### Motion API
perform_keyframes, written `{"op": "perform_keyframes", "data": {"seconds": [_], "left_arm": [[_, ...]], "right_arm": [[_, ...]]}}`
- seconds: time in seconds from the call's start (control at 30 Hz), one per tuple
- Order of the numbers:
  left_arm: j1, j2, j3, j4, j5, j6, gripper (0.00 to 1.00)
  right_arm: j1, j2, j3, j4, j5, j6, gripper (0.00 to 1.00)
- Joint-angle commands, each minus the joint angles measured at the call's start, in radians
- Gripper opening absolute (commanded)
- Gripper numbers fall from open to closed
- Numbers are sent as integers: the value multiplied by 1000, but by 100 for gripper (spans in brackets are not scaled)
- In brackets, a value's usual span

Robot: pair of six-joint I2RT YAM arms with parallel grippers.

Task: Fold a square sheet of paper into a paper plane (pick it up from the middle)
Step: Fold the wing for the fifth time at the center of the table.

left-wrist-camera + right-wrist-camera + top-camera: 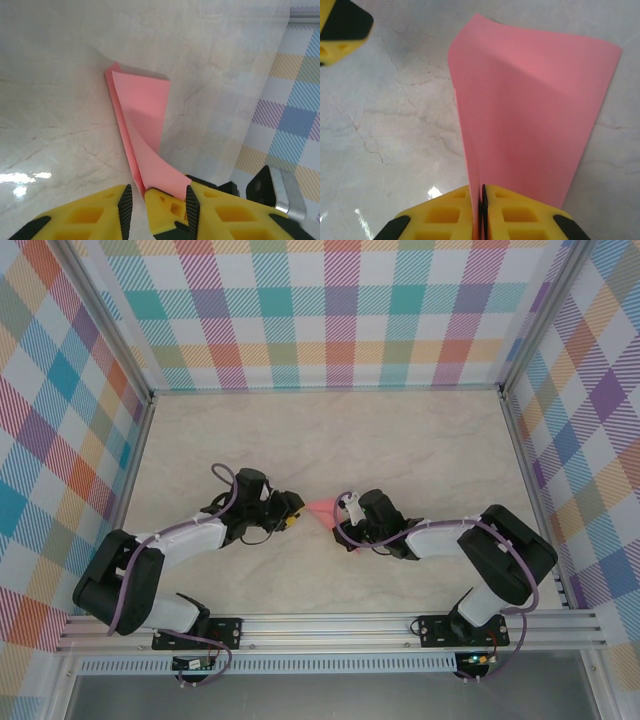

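Pale marbled table (400, 440) under me, plaid walls (330, 310) around it; my left pincer (295, 514) stands released, jaws apart, at the end of the folded pink sheet of paper (530, 115); the sheet stands mid-table between my arms; my right pincer (482, 192) is clenched on its fold

One paper (322, 508). Two arms: left arm (185, 538), right arm (450, 536). Two grippers: left gripper (292, 518) at the paper's nine o'clock, right gripper (345, 508) at three. One table (400, 440). Three plaid walls (340, 310).
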Motion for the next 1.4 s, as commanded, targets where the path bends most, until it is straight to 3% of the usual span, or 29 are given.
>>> {"op": "perform_keyframes", "data": {"seconds": [0.0,0.17,0.37,0.97,1.37], "left_arm": [[-39,32,-29,174,36,-23,31],[-96,80,-37,238,21,-22,27],[-137,171,-28,304,27,-34,21],[-156,265,51,309,46,-4,16],[-156,277,68,310,53,8,15]], "right_arm": [[-11,22,13,53,-83,52,12],[-18,42,22,47,-104,74,11],[-27,50,24,38,-115,95,18],[-59,37,26,-18,-142,142,26],[-89,68,41,-43,-219,195,17]]}}
